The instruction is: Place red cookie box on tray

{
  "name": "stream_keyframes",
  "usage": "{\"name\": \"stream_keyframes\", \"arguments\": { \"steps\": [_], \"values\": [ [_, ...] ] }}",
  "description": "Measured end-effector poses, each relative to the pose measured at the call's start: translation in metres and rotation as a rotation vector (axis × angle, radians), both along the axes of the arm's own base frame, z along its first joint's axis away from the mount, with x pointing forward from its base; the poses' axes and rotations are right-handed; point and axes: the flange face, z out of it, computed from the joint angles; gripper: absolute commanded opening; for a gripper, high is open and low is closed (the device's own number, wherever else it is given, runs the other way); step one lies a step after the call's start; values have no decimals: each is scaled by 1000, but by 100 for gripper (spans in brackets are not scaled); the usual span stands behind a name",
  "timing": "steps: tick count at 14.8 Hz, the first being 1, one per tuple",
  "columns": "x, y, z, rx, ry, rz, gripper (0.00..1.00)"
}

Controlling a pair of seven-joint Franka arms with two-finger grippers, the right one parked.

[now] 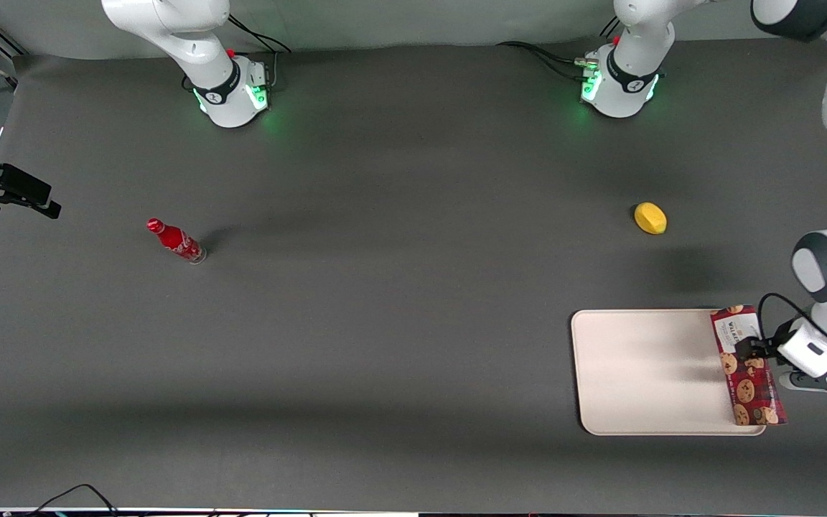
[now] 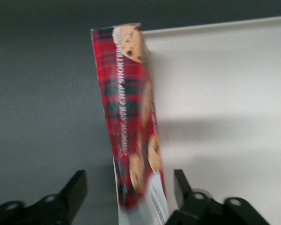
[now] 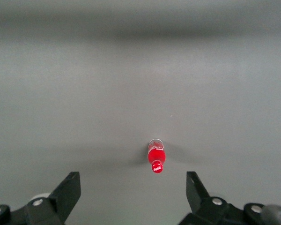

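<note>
Gripper [image 2: 130,194], jaws wide and holding nothing, straddles the light, crushable red cookie box [image 1: 746,365] at the tray [image 1: 643,373] edge.

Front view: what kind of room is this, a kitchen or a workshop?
Probably a robot test lab, not a kitchen. Robot arms are bolted to a bare grey table that carries only a few props: a tray, a cookie box, a lemon and a small red bottle. The tool is at the box, fingers open.
</note>
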Motion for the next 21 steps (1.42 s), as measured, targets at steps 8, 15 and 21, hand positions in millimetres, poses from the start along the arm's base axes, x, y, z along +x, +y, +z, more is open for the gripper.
{"name": "stream_keyframes", "arguments": {
  "steps": [8,15,21],
  "values": [
    [-96,-136,243,66,253,-26,100],
    [-169,-156,263,73,250,-5,100],
    [-173,-139,332,-43,215,18,100]
  ]
}}
